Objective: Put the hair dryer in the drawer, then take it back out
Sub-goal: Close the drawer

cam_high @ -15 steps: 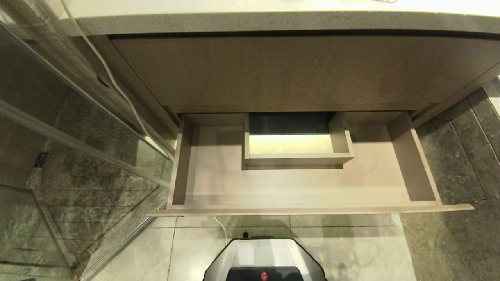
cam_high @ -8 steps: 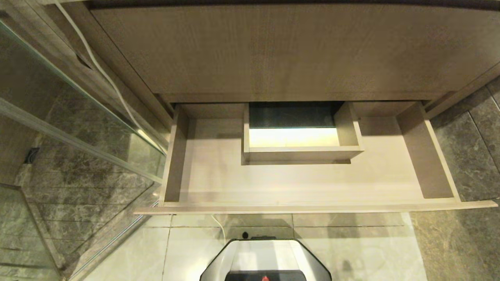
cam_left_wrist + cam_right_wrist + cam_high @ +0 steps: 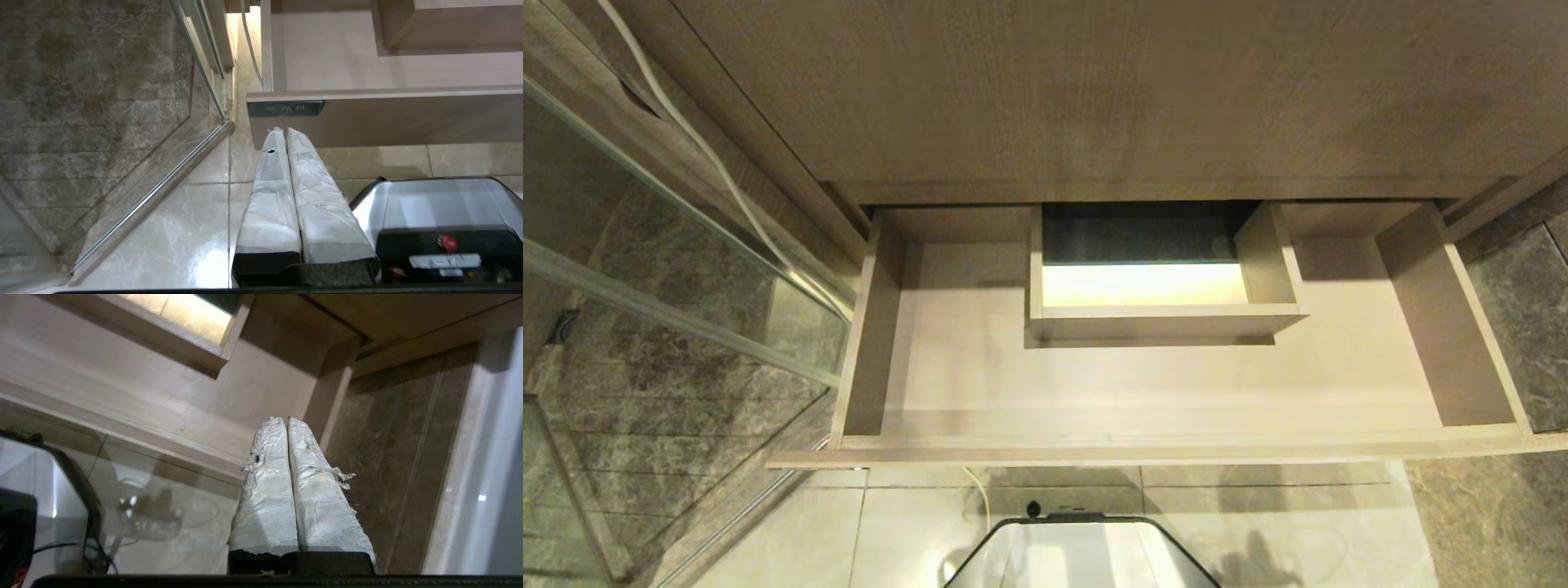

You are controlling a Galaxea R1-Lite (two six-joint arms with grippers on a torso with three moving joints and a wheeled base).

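The drawer [image 3: 1176, 392] stands open across the frame's middle, no hair dryer in any view; both grippers [image 3: 286, 132] [image 3: 286, 420] pressed closed, holding nothing; find the dryer first.

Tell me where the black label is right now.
In the left wrist view the black label sits on the drawer front, at its upper corner on the glass-panel side, just beyond the shut left gripper.
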